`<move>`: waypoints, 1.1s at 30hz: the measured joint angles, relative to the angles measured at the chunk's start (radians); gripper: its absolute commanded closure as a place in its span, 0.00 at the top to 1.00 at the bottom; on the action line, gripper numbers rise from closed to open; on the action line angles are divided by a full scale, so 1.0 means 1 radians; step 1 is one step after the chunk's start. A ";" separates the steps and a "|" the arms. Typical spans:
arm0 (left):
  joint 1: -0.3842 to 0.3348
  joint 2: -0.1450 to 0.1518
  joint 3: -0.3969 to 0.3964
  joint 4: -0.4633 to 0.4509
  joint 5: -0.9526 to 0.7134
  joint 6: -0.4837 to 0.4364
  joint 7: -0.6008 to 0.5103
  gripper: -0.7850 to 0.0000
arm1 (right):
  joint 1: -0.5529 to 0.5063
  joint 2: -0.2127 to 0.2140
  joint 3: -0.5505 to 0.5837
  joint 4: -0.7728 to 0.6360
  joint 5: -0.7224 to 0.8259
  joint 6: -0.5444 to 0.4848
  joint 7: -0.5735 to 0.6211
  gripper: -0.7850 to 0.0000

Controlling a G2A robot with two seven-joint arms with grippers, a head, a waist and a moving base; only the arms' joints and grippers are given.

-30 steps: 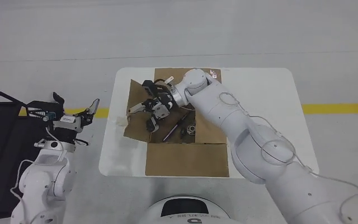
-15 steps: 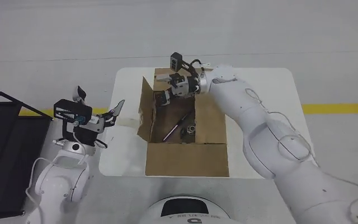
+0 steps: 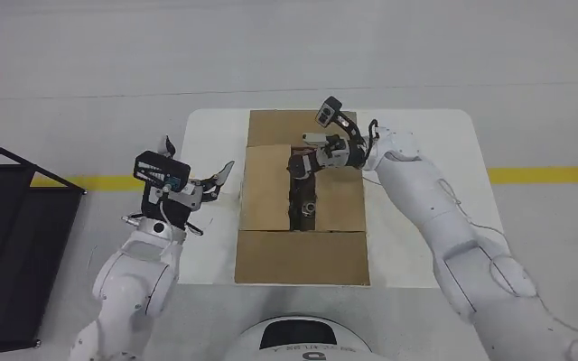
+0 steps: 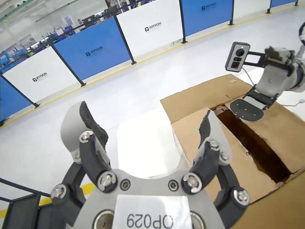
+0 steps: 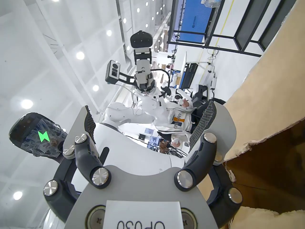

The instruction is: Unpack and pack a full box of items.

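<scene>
A brown cardboard box (image 3: pixel 271 194) stands in the middle of the white table (image 3: pixel 424 180). Its flaps lie nearly flat, leaving a dark narrow gap (image 3: pixel 302 194) down the middle. Through that gap a small metal item (image 3: pixel 308 209) shows. My right gripper (image 3: pixel 303 155) hangs open over the far end of the gap, nothing between its fingers; in the left wrist view this right gripper (image 4: pixel 247 110) sits just above the slot (image 4: pixel 257 144). The left gripper (image 3: pixel 199 158) is open and empty beside the box's left side, above the table edge. In the left wrist view its fingers (image 4: pixel 90 122) frame the table beside the left flap (image 4: pixel 190 139).
A black frame (image 3: pixel 27 208) stands on the floor at the far left. A yellow line (image 3: pixel 533 173) runs along the floor beneath the table. Bare table lies right of the box. Blue and white partitions (image 4: pixel 95 53) close off the room.
The box's left flap went from spread outward to upright to folded flat over the box. My right gripper travelled rightward with it. The left arm swung in toward the table.
</scene>
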 measured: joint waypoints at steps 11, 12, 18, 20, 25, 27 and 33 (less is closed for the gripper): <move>0.013 -0.007 -0.103 0.132 -0.031 0.113 0.025 1.00 | 0.000 0.000 0.000 0.000 0.000 0.000 0.000 1.00; 0.017 -0.006 -0.126 0.157 -0.042 0.115 0.026 1.00 | 0.000 0.000 0.000 0.000 0.000 0.000 0.000 1.00; 0.029 -0.005 -0.242 0.302 -0.130 0.089 0.047 1.00 | 0.000 0.000 0.000 0.000 0.000 0.000 0.000 1.00; 0.031 -0.005 -0.264 0.346 -0.162 0.066 0.067 1.00 | -0.001 0.000 -0.001 0.003 -0.007 0.006 -0.007 1.00; 0.031 -0.003 -0.314 0.451 -0.254 -0.022 0.132 1.00 | 0.018 -0.006 -0.040 -0.003 -0.163 0.120 -0.278 1.00; 0.028 0.000 -0.333 0.488 -0.266 -0.071 0.159 1.00 | 0.020 -0.013 -0.057 -0.007 -0.196 0.162 -0.379 1.00; 0.004 0.006 -0.347 0.554 -0.247 -0.160 0.177 1.00 | 0.035 -0.031 -0.101 -0.012 -0.259 0.259 -0.460 1.00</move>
